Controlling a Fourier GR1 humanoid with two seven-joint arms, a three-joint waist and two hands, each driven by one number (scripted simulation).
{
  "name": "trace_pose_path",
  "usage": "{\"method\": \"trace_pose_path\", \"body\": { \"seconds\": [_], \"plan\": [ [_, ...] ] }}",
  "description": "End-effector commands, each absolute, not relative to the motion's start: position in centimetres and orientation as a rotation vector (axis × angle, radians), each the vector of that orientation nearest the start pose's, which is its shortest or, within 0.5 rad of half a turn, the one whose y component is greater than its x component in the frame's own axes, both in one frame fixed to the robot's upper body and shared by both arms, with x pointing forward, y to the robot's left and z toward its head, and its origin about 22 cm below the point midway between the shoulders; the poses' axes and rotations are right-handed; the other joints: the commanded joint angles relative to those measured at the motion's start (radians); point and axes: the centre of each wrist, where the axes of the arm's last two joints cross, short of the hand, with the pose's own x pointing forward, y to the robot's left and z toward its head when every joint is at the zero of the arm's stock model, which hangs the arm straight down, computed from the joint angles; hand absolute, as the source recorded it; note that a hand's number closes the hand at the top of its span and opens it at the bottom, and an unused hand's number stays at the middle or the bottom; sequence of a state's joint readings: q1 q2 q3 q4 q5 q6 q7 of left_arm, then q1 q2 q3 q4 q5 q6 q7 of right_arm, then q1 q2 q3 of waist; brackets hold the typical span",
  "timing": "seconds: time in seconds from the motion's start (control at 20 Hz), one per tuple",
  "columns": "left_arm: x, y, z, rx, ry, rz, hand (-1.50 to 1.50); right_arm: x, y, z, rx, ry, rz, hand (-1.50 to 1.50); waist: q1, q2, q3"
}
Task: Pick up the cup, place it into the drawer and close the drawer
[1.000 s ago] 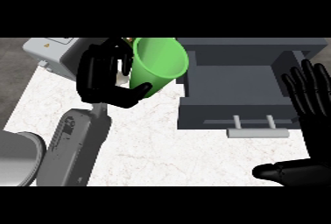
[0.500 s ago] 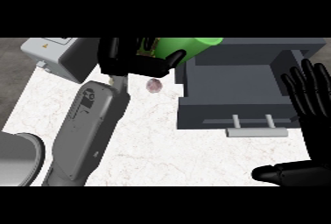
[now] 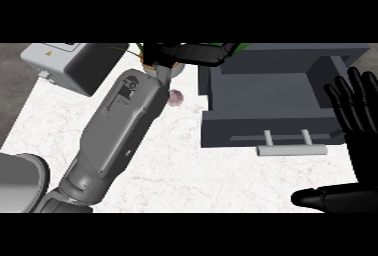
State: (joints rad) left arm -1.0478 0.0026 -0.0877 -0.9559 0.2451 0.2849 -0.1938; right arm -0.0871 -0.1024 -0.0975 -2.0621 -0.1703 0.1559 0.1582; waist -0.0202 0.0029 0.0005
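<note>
Carried up from the table toward the open drawer (image 3: 273, 100), cup (image 3: 225, 47) now nearly hidden inside curled left fingers (image 3: 184, 52); right hand (image 3: 358, 125) resting open.

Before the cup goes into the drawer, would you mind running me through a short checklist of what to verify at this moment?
1. Cup in the left robot hand: ok; the fingers curl round the green cup, of which only a sliver shows at the view's top.
2. Drawer open: ok; it is pulled out, handle toward the robot.
3. Drawer interior free of items: ok, as far as visible.
4. Cup above the drawer: cannot tell; it sits near the back left corner.
5. Right robot hand out of the way: ok; open, resting at the right edge.
6. Small pink object on the counter: ok, beside the drawer.
</note>
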Motion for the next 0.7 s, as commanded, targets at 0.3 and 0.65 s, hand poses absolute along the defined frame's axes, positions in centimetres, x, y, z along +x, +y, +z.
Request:
{"method": "trace_pose_path", "body": {
  "seconds": [0.3,0.65],
  "plan": [
    [43.0,3.0,17.1,-0.209,-1.978,-0.103,1.5,23.6,-25.5,14.7,0.142,-2.002,0.169,-1.5,-0.021,0.007,0.0],
    [43.0,2.2,15.0,-0.16,-1.9,-0.17,1.5,22.7,-24.3,12.7,0.147,-2.001,0.143,-1.5,-0.028,0.007,0.0]
  ]
}}
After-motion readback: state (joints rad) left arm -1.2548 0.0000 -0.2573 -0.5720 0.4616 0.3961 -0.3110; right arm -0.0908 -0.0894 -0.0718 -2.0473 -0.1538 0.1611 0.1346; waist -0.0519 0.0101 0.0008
